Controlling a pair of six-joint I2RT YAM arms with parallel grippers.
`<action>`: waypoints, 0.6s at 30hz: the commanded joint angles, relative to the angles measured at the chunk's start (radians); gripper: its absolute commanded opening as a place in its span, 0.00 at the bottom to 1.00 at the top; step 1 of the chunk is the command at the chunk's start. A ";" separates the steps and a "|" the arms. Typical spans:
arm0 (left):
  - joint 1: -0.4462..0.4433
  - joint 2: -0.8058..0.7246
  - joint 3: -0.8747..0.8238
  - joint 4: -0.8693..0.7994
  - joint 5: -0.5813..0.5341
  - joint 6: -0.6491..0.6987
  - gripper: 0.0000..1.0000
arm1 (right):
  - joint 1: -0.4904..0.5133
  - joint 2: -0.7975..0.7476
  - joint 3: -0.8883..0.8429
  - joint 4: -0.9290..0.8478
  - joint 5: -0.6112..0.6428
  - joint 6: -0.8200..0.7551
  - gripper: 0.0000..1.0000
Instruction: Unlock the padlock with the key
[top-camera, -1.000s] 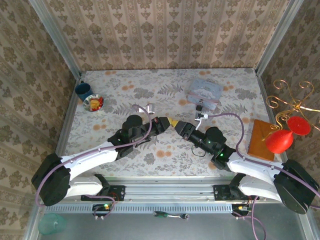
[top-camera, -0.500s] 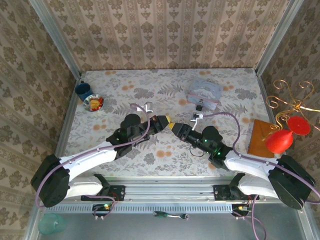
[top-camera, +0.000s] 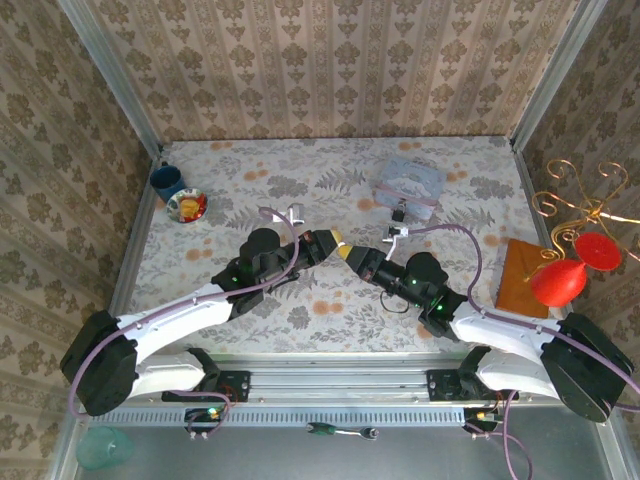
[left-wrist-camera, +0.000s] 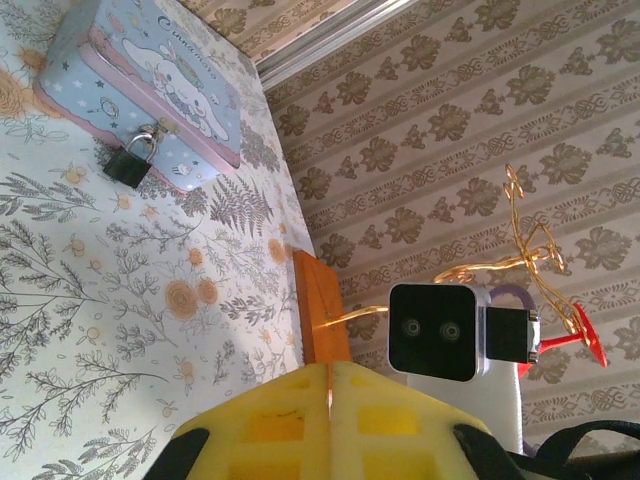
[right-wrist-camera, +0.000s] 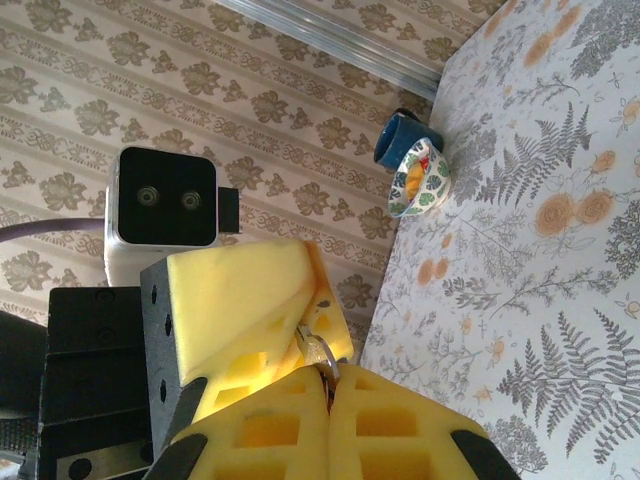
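1. Padlock (left-wrist-camera: 127, 166) first: it lies on the table (top-camera: 250, 190) toward the far right corner, hooked to the clasp of the cartoon-print box (left-wrist-camera: 150, 75) and resting against the box's near side.
2. It looks rigid and compact, probably light. Hanging loose from the clasp, it will likely swing or slide away once a key pushes at it.
3. The best hold, I judge, is across the flat sides of the body, leaving the key end free. The thin shackle offers little to pinch.
4. Looks: a boxy black body and a slim silvery shackle, pushed home as far as I can tell. The keyhole is not visible.
5. Mid-table, well short of the lock, the two claws meet tip to tip.
6. The right gripper (right-wrist-camera: 330, 400) has its yellow foam pads pressed together, with the small silvery key (right-wrist-camera: 318, 350) poking out of the seam.
7. The left gripper (left-wrist-camera: 330, 400) has its pads together too. Whether it also nips the key, I cannot tell.
8. That key looks tiny, thin and slick, so it could easily twist in soft foam.
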 joint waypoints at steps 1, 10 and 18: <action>-0.014 -0.017 -0.015 0.018 -0.004 0.020 0.00 | 0.004 -0.029 0.022 -0.021 0.012 -0.010 0.01; 0.043 -0.133 0.028 -0.237 -0.060 0.203 0.49 | 0.015 -0.166 0.097 -0.411 0.072 -0.176 0.00; 0.247 -0.149 0.020 -0.365 0.087 0.302 0.59 | 0.175 -0.274 0.280 -0.962 0.303 -0.536 0.00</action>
